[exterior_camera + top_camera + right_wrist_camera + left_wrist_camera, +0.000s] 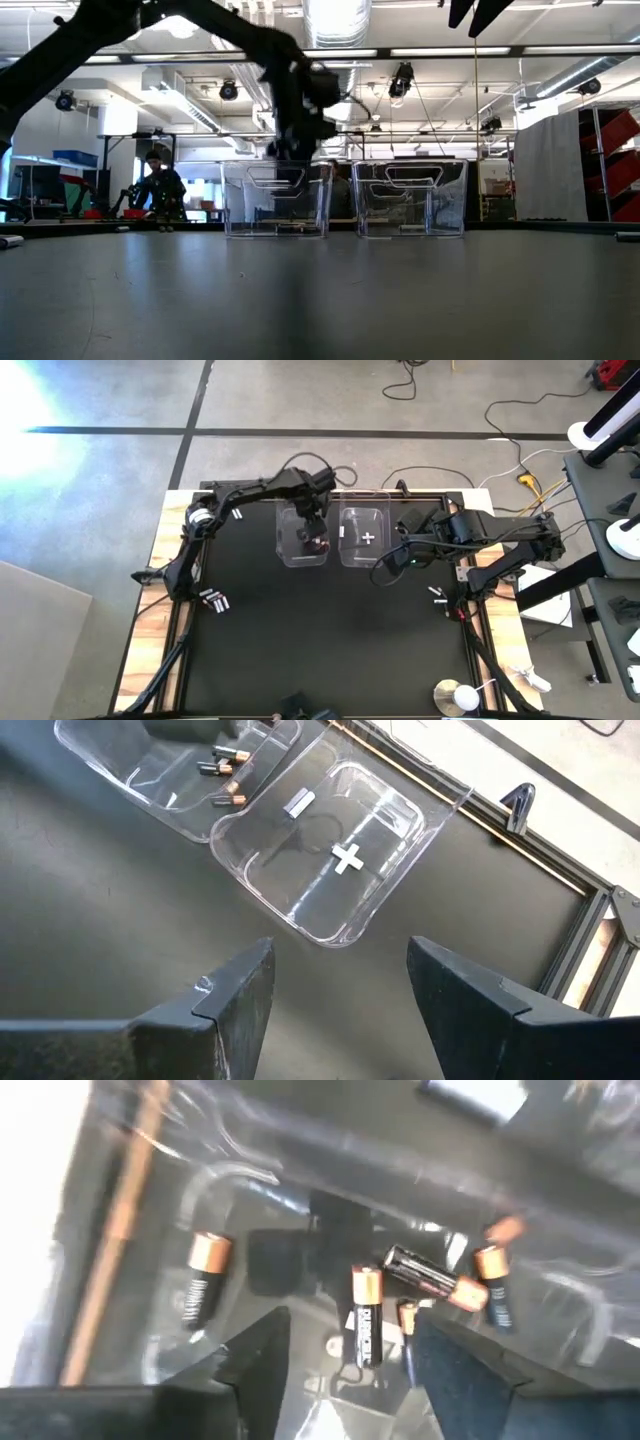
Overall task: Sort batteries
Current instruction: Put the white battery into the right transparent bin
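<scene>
Two tubs stand side by side near the back of the desk (330,630). The left tub (303,536) holds several batteries (364,1318), with the left gripper (312,520) above it, fingers apart. The right tub (365,536) holds one battery; the right gripper (392,567) sits just right of it. More batteries (215,600) lie loose at the desk's left edge, others (438,595) at its right edge.

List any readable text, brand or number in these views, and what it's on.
"DURACELL": on the black-and-copper battery lying flat between the left gripper's fingers, inside the left tub.
Print on the other dark batteries: too blurred to read.
White battery in the right tub: no legible marking.
Nothing else readable.
</scene>
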Tool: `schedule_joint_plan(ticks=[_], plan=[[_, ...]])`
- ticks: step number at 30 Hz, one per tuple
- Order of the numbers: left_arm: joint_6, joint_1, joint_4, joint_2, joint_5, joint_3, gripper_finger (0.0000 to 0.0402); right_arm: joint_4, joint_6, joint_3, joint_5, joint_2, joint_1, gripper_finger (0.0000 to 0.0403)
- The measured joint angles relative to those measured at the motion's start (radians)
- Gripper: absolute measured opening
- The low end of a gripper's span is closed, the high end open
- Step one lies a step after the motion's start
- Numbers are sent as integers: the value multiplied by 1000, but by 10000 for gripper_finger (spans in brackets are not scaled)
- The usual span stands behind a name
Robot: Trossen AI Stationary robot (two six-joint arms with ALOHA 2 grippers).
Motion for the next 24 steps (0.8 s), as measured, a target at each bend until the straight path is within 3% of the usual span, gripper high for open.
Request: schedule_joint_plan(ticks=[7, 12, 18, 24], plan=[[-42, 27, -212, -61, 1, 217, 226, 5, -13, 0, 0, 0, 0, 219], [-83, 71, -243, -139, -11, 252, 228, 14, -35, 0, 1, 0, 0, 219], [-143, 165, -215, -260, -95, 132, 229, 15, -43, 0, 1, 0, 0, 219], [-307, 277, -98, -402, -115, -167, 229, 20, -94, 0, 12, 0, -1, 219]])
